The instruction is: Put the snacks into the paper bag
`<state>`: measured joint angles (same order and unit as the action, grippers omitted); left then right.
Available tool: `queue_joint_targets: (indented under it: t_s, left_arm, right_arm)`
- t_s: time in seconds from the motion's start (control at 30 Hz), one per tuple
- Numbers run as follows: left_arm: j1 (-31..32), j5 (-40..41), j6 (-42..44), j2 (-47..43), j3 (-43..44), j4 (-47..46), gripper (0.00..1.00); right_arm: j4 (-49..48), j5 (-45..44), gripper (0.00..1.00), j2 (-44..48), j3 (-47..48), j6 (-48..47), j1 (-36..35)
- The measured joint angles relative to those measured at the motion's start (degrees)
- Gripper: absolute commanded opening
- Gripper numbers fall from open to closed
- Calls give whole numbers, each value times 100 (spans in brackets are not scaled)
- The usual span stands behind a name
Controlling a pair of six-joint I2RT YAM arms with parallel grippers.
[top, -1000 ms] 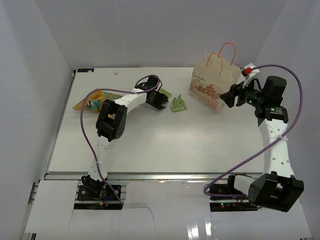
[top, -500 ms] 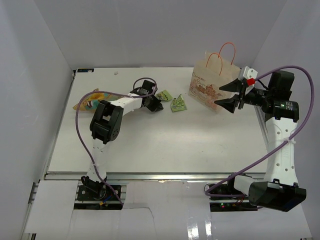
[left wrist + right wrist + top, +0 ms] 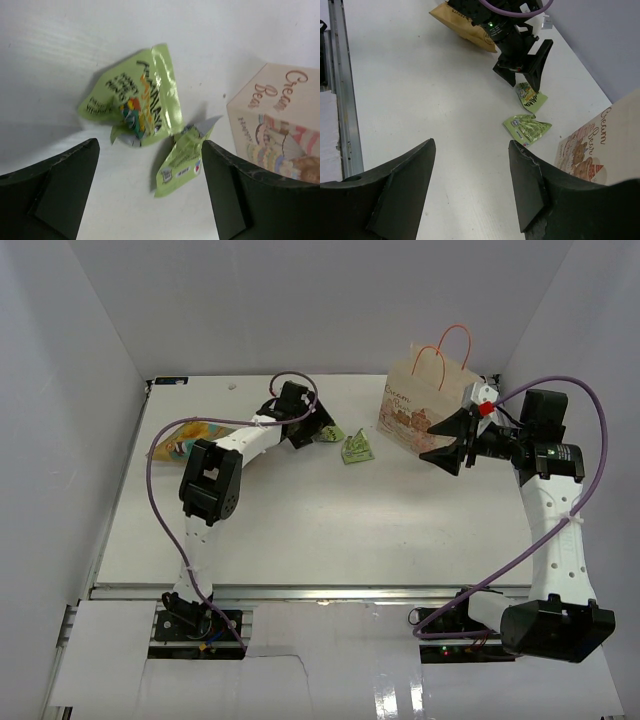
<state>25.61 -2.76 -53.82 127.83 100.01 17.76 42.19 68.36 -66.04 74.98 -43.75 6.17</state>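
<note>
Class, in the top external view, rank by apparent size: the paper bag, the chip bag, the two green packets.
1. paper bag
2. chip bag, though partly hidden
3. green packets, which look too alike to rank

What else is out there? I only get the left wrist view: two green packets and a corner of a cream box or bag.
Observer: A large yellow-orange chip bag lies farther left, outside your view.
Visitor: Is the cream thing a box?
Observer: No, it is a paper bag, standing upright with thin orange handles on top.
Visitor: Is the other arm busy?
Observer: The right claw hangs open close to the paper bag, holding nothing.
</note>
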Motion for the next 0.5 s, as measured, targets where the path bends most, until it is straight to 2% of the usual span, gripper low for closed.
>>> queue_joint_targets:
  t_s: [0.13,0.23,0.33,0.43,0.47,0.5]
  left_arm:
    - [-17,138,-79,601,785,245,79]
    - [-28,262,-214,907,1158,498,74]
    - [-31,389,-269,1067,1453,667,65]
    - [-35,433,-280,1088,1462,804,50]
    - [-35,435,-275,1093,1462,848,41]
    - [-35,428,-249,1106,1462,876,37]
  right_arm:
    - [-63,-55,66,24,-22,76,-22]
    - [-72,-76,66,70,-22,111,-26]
    - [-74,-87,65,120,-24,129,-26]
    - [-83,-87,64,153,-87,136,-33]
    - [-72,-90,64,153,-103,131,-50]
    - [-48,-98,65,153,-107,68,-74]
